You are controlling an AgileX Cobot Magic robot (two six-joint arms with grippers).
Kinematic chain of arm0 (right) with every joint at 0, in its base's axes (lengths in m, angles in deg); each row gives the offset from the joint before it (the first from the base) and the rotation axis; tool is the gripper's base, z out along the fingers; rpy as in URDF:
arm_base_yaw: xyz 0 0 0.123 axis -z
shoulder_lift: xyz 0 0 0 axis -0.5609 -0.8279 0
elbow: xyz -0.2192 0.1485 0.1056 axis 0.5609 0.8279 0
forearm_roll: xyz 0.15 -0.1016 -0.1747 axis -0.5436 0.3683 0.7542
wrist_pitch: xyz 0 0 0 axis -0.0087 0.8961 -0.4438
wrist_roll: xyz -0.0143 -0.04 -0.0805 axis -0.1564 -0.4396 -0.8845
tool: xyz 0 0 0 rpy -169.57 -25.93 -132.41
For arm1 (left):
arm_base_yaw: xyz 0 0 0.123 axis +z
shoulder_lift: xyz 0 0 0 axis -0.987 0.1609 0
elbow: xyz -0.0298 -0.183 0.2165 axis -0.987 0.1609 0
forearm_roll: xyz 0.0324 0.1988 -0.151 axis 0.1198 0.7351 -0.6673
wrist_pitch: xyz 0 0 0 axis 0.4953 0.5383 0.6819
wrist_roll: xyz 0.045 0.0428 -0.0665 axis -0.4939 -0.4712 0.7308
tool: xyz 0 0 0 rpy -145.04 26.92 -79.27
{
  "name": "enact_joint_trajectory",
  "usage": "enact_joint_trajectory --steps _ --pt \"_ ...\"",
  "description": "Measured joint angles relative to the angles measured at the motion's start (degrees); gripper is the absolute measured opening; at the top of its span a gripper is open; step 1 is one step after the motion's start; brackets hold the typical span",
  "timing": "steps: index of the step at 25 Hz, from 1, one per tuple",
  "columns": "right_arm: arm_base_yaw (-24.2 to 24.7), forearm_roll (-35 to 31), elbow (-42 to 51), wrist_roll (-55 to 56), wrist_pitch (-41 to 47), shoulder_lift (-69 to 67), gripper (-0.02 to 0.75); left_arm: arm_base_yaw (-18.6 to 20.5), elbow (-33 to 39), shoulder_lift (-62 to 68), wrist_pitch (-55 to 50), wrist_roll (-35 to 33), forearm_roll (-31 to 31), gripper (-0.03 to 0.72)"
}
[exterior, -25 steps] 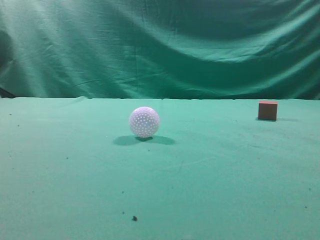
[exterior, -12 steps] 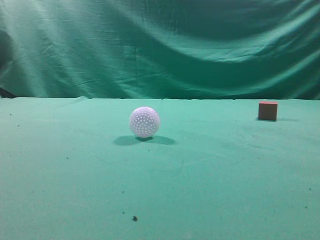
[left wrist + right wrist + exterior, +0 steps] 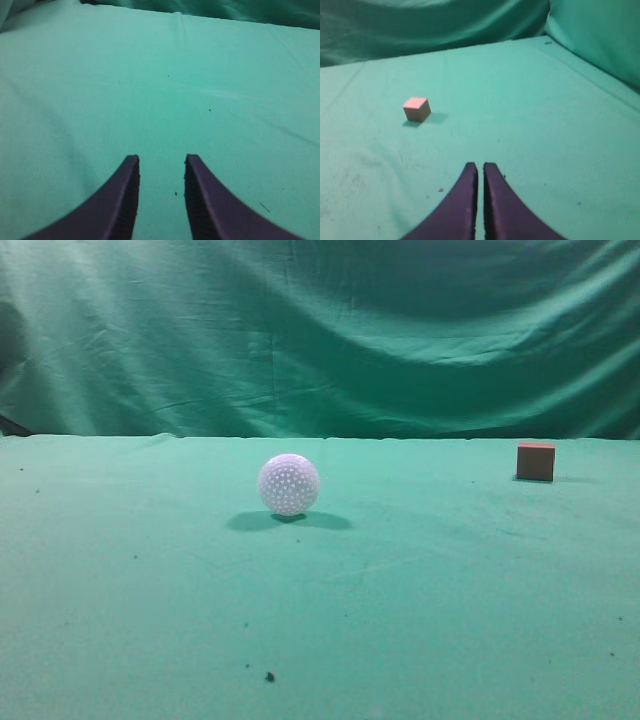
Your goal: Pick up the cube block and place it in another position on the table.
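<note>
The reddish-brown cube block [image 3: 536, 461] sits on the green table [image 3: 420, 580] at the far right. It also shows in the right wrist view [image 3: 416, 109], ahead and to the left of my right gripper [image 3: 480, 165], which is shut and empty, well apart from the cube. My left gripper [image 3: 161, 159] is open and empty over bare green cloth. Neither gripper shows in the exterior view.
A white dimpled ball [image 3: 289, 484] rests left of the table's middle. A wrinkled green cloth backdrop [image 3: 320, 330] hangs behind the table. The cloth rises as a wall on the right in the right wrist view [image 3: 600, 35].
</note>
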Motion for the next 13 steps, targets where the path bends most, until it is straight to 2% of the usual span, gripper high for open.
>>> enact_joint_trajectory --steps 13 --pt "0.0 -0.56 0.0 0.0 1.34 0.0 0.0 0.0 0.0 0.0 0.0 0.0 0.0 0.262"
